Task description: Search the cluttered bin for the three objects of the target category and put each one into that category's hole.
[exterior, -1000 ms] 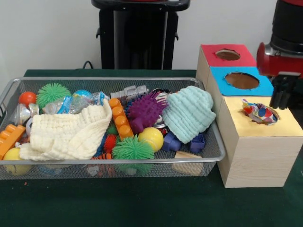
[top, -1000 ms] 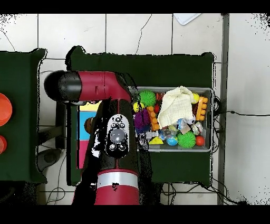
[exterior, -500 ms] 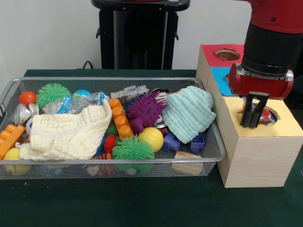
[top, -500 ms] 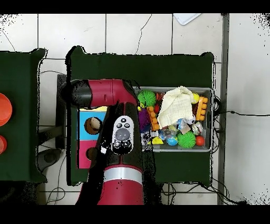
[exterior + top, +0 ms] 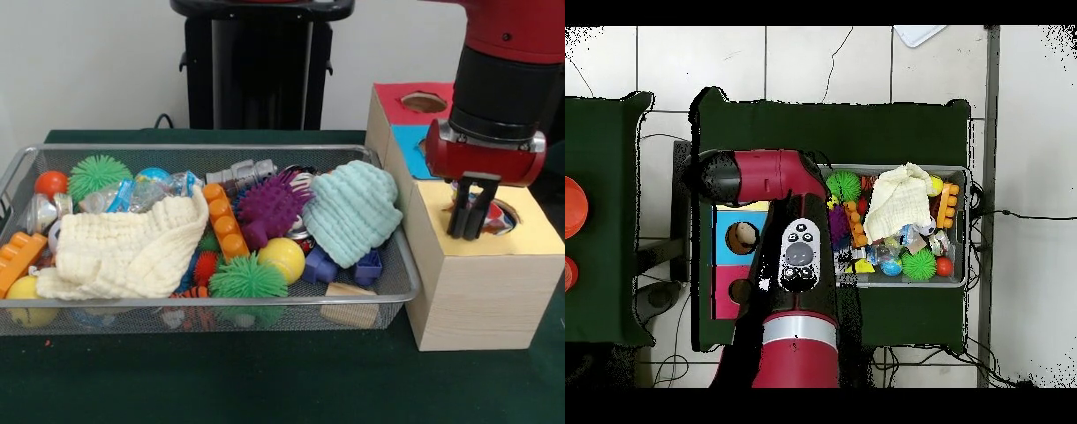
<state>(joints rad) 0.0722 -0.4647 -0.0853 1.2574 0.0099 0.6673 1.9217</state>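
Front view shows a wire mesh bin (image 5: 18, 172) on the green table (image 5: 265, 389), packed with toys and cloth. A cream muslin cloth (image 5: 124, 252) lies over the left half, and a mint knitted cloth (image 5: 353, 212) is heaped at the right end. Between them sit an orange studded brick (image 5: 221, 221), a purple spiky ball (image 5: 269, 208), a yellow ball (image 5: 282, 258) and a green spiky ball (image 5: 247, 278). A second green spiky ball (image 5: 99, 174) and a small orange ball (image 5: 51, 183) lie at the back left, near crumpled clear plastic (image 5: 150, 190). A grey metal piece (image 5: 240, 174) rests at the back, blue blocks (image 5: 366, 265) lie under the mint cloth, and a wooden block (image 5: 349, 305) lies against the front wall.

Just beside the bin's right end stands a wooden sorting box (image 5: 477, 300) with three coloured tops, each with a hole: red (image 5: 424, 102) at the back, blue (image 5: 415, 141) in the middle, yellow (image 5: 538, 234) at the front. A multicoloured patterned cloth (image 5: 494, 215) sits in the yellow hole, partly hidden by the gripper.

The gripper (image 5: 465, 231) hangs over the yellow hole, its fingers drawn narrow and close together; whether they grip the patterned cloth cannot be told.

Overhead, the arm (image 5: 797, 260) covers the yellow top and the bin's (image 5: 965, 180) box-side end.
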